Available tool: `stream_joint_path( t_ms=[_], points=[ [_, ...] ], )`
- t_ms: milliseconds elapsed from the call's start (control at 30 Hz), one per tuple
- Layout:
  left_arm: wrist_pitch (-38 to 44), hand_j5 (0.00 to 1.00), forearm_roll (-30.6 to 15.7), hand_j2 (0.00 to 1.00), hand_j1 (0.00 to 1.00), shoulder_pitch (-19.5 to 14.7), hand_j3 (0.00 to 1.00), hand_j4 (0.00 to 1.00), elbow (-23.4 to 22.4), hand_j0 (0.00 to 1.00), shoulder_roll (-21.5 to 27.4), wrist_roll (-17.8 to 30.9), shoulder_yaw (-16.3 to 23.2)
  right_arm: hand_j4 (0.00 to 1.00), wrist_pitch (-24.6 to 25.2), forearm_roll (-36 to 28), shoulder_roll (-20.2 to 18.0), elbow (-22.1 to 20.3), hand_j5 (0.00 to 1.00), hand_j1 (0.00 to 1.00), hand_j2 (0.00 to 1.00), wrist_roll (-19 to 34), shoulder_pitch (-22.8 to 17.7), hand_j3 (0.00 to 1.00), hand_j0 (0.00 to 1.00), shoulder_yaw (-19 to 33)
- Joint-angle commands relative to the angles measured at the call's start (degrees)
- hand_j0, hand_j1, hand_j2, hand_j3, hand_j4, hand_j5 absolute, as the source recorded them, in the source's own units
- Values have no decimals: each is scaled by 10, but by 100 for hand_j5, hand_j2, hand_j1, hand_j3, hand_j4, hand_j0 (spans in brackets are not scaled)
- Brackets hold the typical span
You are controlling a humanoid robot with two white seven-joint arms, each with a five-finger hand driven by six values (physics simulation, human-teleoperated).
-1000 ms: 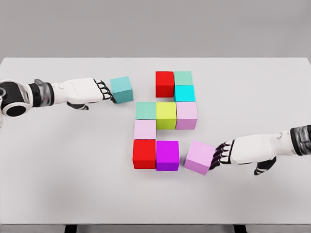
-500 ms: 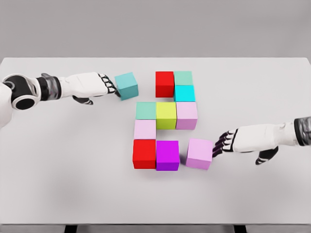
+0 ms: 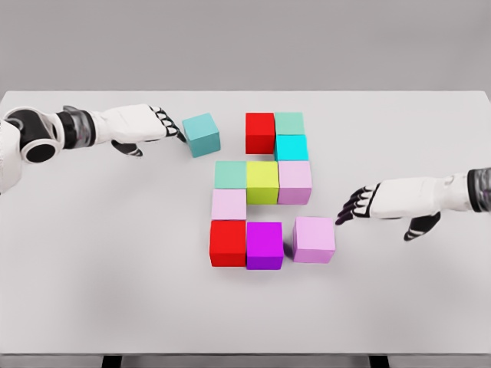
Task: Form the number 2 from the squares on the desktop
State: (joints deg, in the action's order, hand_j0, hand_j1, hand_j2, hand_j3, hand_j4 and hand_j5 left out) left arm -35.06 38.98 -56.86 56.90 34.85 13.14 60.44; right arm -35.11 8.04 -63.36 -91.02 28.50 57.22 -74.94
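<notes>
Head view shows us a white desktop (image 3: 92, 268) with coloured squares set near its middle; our left hand (image 3: 142, 123) reaches in from the left, fingers extended and gripping nothing, fingertips touching the left side of a teal square (image 3: 202, 134) that sits slightly turned, apart from the red square (image 3: 260, 132) to its right; beside that red one lie a pale green (image 3: 289, 123) and a cyan square (image 3: 291, 147); below run a green (image 3: 230, 175), yellow (image 3: 262, 182) and pink square (image 3: 294, 182), then a pale pink square (image 3: 229, 205), then red (image 3: 228, 243) and magenta (image 3: 264, 244); a lilac square (image 3: 314, 239) sits just right of the magenta with a narrow gap; our right hand (image 3: 383, 202) hovers above and right of it, fingers loosely spread, holding nothing.
</notes>
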Motion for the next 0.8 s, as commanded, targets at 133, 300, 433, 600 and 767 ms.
stream_joint_path(
  t_ms=[133,300,433,600,767],
  points=[
    [1,89,-2,89,89,-16,89,89,-56,89,-35,1,-2,100,1,-3,21,26,100,100,100,1,0,100,100,3],
    [1,90,-2,90,90,-20,90,90,-70,90,-43,1,-2,100,1,-3,21,20,100,100,100,1,0,100,100,2],
    [1,90,-2,90,90,-27,90,90,-84,90,-47,1,-3,100,1,-2,22,19,100,100,100,1,-1,100,100,1],
    [1,90,-2,90,90,-31,90,90,-105,90,-57,1,-4,100,1,0,28,7,100,100,100,2,-2,100,100,-2],
    [1,93,-2,93,93,-40,93,93,-124,93,-69,1,-4,100,1,-2,29,8,100,100,100,2,-1,100,100,0]
  ],
)
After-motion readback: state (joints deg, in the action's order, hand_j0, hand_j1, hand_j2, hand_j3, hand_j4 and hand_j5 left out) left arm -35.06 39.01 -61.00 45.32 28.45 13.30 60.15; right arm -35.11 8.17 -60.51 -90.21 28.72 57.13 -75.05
